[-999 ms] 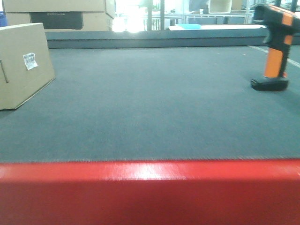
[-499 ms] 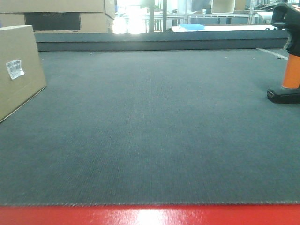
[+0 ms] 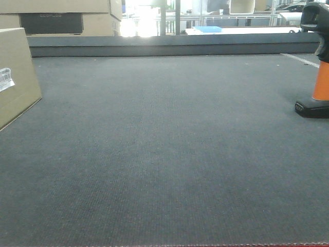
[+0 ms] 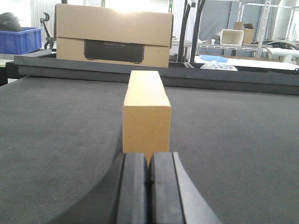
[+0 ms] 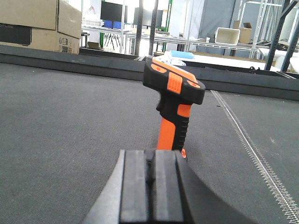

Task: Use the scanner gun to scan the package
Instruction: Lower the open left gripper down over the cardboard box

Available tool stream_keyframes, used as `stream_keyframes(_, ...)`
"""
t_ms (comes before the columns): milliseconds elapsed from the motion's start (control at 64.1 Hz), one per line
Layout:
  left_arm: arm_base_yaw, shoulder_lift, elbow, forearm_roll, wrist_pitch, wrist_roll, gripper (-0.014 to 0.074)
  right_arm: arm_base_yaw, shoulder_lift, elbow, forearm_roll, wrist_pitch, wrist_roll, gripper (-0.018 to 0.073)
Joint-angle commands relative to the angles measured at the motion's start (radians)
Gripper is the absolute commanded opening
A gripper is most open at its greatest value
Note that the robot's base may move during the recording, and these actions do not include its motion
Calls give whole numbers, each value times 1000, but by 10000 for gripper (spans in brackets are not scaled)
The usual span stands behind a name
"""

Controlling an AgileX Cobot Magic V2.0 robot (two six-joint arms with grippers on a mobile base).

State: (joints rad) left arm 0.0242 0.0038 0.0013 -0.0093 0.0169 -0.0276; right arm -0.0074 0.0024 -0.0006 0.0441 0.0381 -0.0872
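the package (image 4: 145,112) stands on a narrow edge straight ahead of the left tool (image 4: 148,163), just beyond its tips and apart from them. its long axis runs directly away from that tool, so only the small tan end face and the thin top strip face it. in the front view the same box sits at the far left, one broad face turned inward with a white label (image 3: 5,80) on it. the left tool is clenched, its black pads pressed together with nothing between them. the scanner gun (image 5: 174,107) stands upright on its black base directly ahead of the right tool (image 5: 150,163), close to its tips but not touching. its orange handle rises near vertical and its black and orange head slants up and to the left of that tool; which end is the nose i cannot tell. the right tool is clenched too and grips nothing. both things rest on the bench (image 3: 164,154), covered in dark grey, finely ribbed fabric, with a pale stitched seam (image 5: 252,154) running away to the right of the right tool. a low dark rim (image 3: 164,43) closes the far side. beyond it are stacked cartons (image 4: 112,37) with a dark panel, a blue crate (image 4: 18,39) to the left, metal racks (image 4: 261,28) and bright windows.
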Motion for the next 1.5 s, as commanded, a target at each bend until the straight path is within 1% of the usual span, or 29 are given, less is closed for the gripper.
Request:
stream_keyframes(0, 1, -4, -1, 2, -17, -1, -111, -3, -2, 1, 0, -18, 0, -169)
stream_keyframes(515, 1, -4, -1, 2, -17, -1, -111, -3, -2, 1, 0, -18, 0, -169)
stream_keyframes(624, 2, -4, -1, 2, -67, -1, -111, -3, -2, 1, 0, -18, 0, -169)
stream_keyframes(702, 2, -4, -26, 2, -1, -1, -111, -3, -2, 1, 0, -18, 0, -169)
stream_keyframes(780, 2, -4, -109, 2, 81, -1, -111, -3, -2, 1, 0, -18, 0, -169)
stream_keyframes(843, 2, 19, -164, 9, 120, -1, -111, -3, -2, 1, 0, -18, 0, -169)
stream_keyframes(889, 2, 55, -214, 22, 152, -1, -111, -3, -2, 1, 0, -18, 0, -169)
stream_keyframes(1030, 2, 193, -384, 23, 243, -1, -111, -3, -2, 1, 0, -18, 0, -169)
stream_keyframes(1139, 2, 357, -518, 23, 301, -1, -111, -3, -2, 1, 0, -18, 0, -169)
stream_keyframes(1295, 2, 616, -713, 23, 302, -1, -111, -3, -2, 1, 0, -18, 0, -169)
stream_keyframes(1482, 2, 874, -881, 23, 302, -1, -111, -3, -2, 1, 0, -18, 0, -169)
